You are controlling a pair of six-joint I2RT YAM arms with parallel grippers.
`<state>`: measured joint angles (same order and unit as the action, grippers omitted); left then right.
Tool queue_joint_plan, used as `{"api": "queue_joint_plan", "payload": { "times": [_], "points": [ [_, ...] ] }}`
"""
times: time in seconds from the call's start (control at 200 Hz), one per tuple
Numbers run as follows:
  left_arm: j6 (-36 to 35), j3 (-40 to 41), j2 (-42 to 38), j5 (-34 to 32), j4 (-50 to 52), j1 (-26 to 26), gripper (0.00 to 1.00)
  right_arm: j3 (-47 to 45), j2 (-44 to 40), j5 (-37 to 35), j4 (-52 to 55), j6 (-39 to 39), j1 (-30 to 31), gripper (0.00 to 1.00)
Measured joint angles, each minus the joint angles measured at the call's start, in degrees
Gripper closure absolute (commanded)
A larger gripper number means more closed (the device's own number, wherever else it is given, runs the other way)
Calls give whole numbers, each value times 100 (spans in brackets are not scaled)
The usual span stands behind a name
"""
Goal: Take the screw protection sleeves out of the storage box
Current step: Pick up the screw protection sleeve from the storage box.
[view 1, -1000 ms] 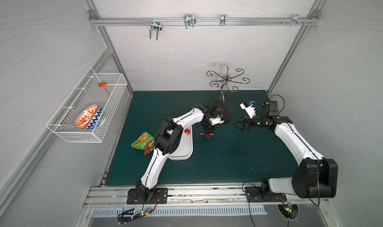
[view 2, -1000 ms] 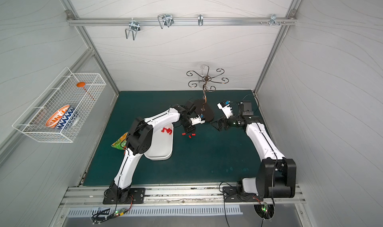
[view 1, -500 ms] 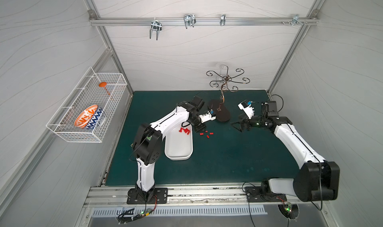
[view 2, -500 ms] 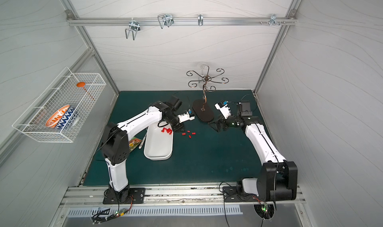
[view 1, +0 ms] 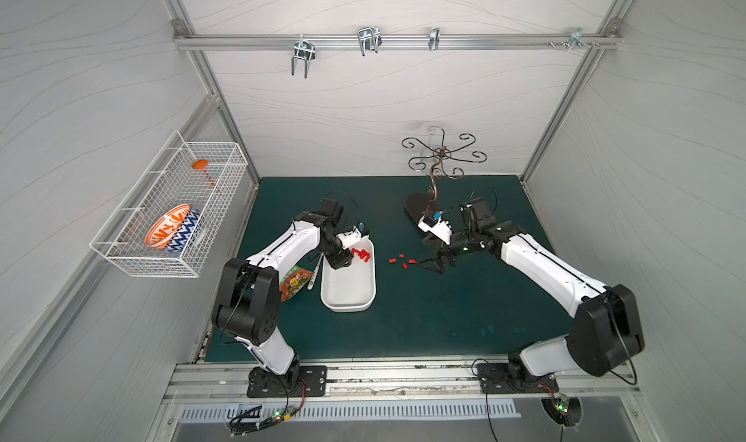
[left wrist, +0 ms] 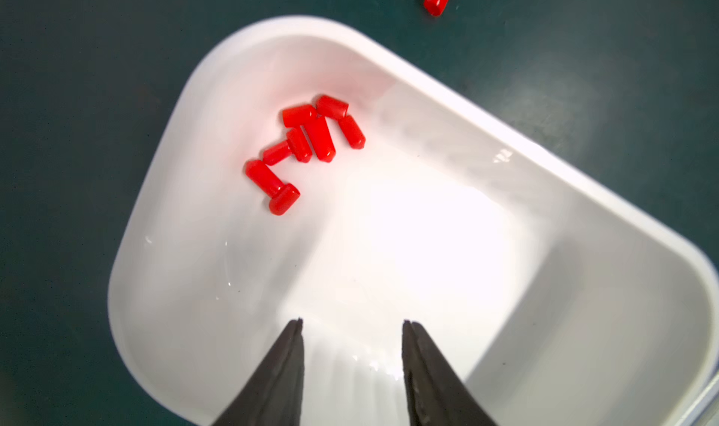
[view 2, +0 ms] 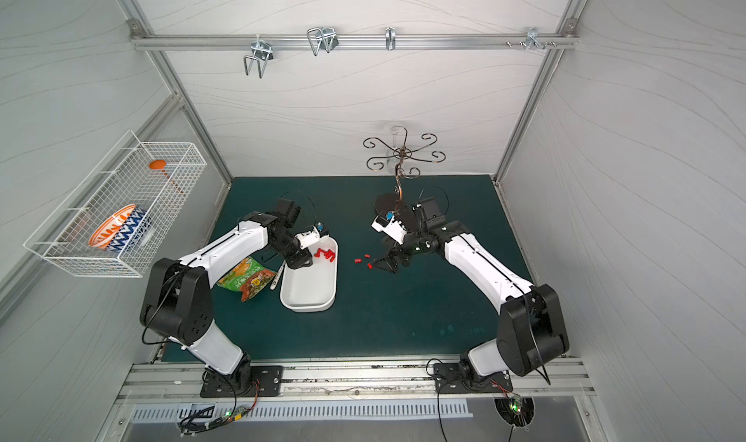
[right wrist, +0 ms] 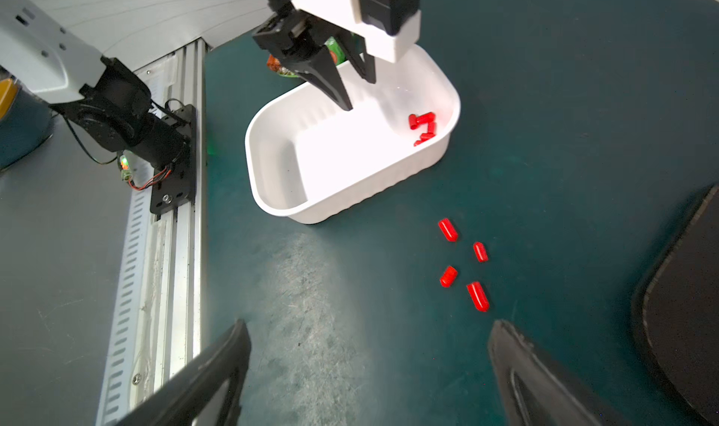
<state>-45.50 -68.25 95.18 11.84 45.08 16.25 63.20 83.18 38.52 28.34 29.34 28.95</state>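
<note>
Left wrist, sleeves (left wrist: 320, 136) in storage box (left wrist: 576, 241), beyond parted end effector (left wrist: 352, 321)

Both top views: mounted high at cell front, tilted down toward back wall (view 1: 383, 108); far, wide, whole mat (view 1: 403, 319) in frame. Near-equal pair, small sideways offset.
Left wrist view: very close, steeply down past left gripper (left wrist: 352, 320) into storage box (left wrist: 583, 326); sliver of mat beyond rim.
Right wrist view: low, oblique, past right gripper (right wrist: 369, 321) across mat toward storage box, base rail (right wrist: 175, 268).
All four share storage box, screw protection sleeves (left wrist: 311, 140). Right wrist view also catches left gripper.
</note>
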Motion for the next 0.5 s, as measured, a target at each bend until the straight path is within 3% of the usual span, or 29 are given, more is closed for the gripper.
{"api": "queue_joint_plan", "payload": {
  "times": [0.225,0.5],
  "points": [
    [-678,-4,413,-227,-538,-2,55,-264,297,-190,-721,-293,621,1],
    [-1032,-334,1056,-354,-616,-2,57,-437,367,-323,-883,-393,592,1]
  ]
}}
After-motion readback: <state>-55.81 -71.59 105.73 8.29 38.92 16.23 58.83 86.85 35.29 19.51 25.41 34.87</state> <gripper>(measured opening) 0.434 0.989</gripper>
